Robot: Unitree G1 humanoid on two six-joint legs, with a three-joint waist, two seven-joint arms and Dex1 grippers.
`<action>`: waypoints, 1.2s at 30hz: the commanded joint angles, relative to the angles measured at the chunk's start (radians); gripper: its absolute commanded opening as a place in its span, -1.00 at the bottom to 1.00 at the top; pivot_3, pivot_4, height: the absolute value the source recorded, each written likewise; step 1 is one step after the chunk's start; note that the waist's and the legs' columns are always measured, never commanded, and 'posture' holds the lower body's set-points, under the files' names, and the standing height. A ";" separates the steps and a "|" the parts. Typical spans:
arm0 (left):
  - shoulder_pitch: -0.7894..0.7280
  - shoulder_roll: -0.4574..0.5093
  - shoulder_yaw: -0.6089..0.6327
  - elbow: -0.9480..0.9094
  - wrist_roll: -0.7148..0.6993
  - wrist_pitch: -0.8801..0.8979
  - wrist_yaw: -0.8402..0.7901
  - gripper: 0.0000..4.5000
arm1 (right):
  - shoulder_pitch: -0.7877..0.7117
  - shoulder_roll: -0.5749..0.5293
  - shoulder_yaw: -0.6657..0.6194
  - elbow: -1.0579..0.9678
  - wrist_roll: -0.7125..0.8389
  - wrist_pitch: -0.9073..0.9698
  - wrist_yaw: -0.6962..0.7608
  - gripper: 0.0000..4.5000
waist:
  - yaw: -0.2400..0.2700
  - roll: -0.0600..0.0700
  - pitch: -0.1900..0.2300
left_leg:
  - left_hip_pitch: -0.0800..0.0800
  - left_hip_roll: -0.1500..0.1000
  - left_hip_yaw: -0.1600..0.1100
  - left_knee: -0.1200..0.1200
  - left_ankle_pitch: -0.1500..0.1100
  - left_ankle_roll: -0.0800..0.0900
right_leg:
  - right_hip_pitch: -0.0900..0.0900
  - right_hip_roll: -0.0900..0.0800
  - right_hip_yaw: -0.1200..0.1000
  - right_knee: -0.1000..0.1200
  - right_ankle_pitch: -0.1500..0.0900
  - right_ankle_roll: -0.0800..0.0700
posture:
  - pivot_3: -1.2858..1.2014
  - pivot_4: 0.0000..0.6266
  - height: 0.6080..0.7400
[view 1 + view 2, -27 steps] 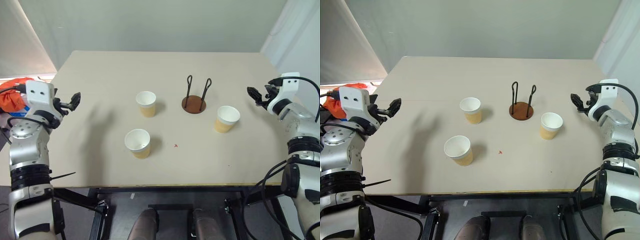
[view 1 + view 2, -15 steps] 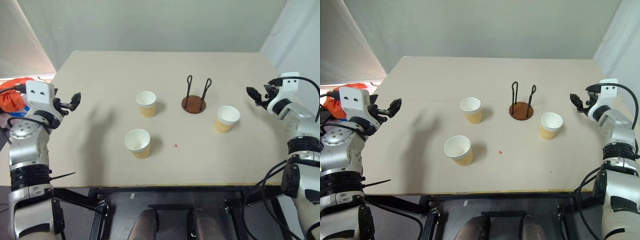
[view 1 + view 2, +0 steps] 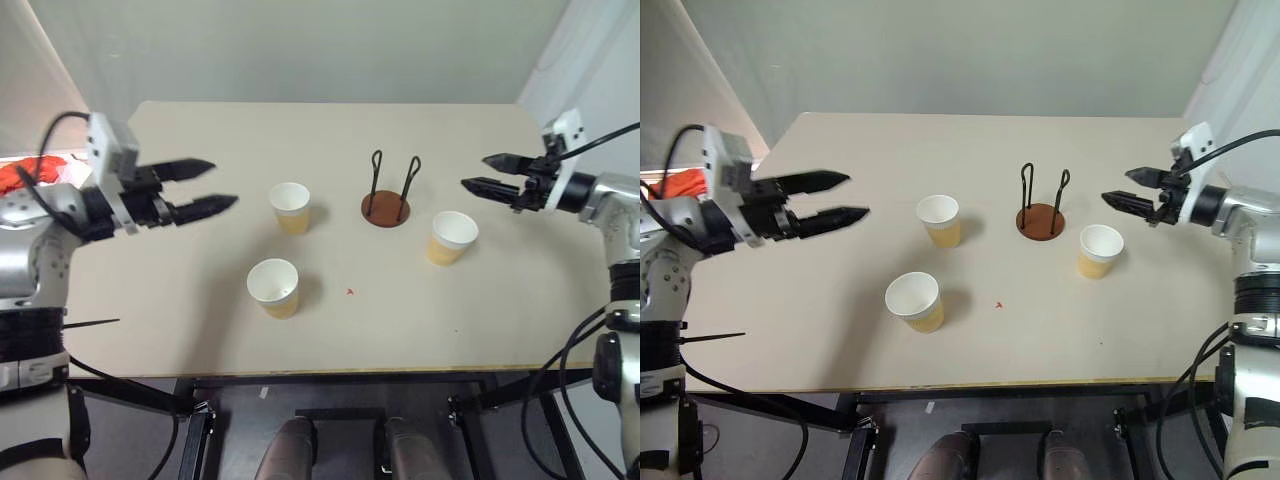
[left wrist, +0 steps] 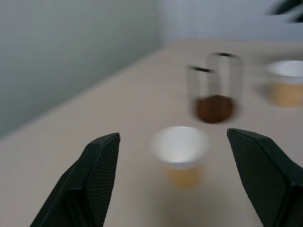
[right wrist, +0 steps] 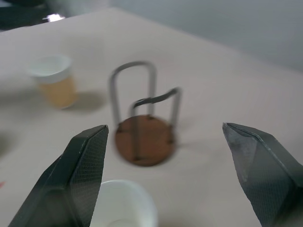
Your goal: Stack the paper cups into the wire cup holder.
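Three paper cups (image 3: 290, 207) (image 3: 274, 286) (image 3: 453, 236), tan outside and white inside, stood upright and apart mid-counter (image 3: 200, 330). One wire cup holder (image 3: 388, 193), a brown disc with two black loops, stood between them, nearer the far edge. The left claw (image 3: 208, 185) and right claw (image 3: 474, 173) hovered wide open, empty.
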 commanded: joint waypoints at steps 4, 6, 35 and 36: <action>-0.027 -0.006 -0.039 -0.074 -0.025 0.037 -0.048 0.75 | -0.109 0.093 0.031 0.049 -0.010 0.062 -0.062 0.82 | -0.004 0.000 0.000 | 0.000 0.001 0.000 0.000 0.002 0.000 | -0.001 0.000 0.000 0.002 0.000 0.000 | 0.03 -0.52 1.00; -0.027 -0.009 -0.041 -0.088 -0.026 0.042 -0.044 0.75 | -0.132 0.123 0.041 0.065 -0.011 0.091 -0.071 0.82 | -0.004 0.000 0.000 | 0.000 0.001 0.000 0.000 0.002 0.000 | -0.001 0.000 0.000 0.003 0.000 0.000 | 0.03 -0.52 1.00; 0.147 0.016 0.026 -0.295 -0.050 0.108 0.064 0.77 | -0.321 0.341 0.077 0.462 -0.144 -0.102 -0.262 0.31 | -0.002 0.001 0.000 | -0.001 0.001 0.000 -0.001 -0.002 -0.001 | -0.003 0.000 0.000 0.003 -0.003 -0.005 | 0.03 -0.52 1.00; 0.147 0.017 0.027 -0.296 -0.051 0.109 0.066 0.77 | -0.321 0.341 0.077 0.465 -0.145 -0.104 -0.259 0.12 | -0.002 0.001 0.000 | -0.001 0.001 0.000 -0.001 -0.002 -0.001 | -0.003 0.000 0.000 0.003 -0.003 -0.005 | 0.03 -0.52 1.00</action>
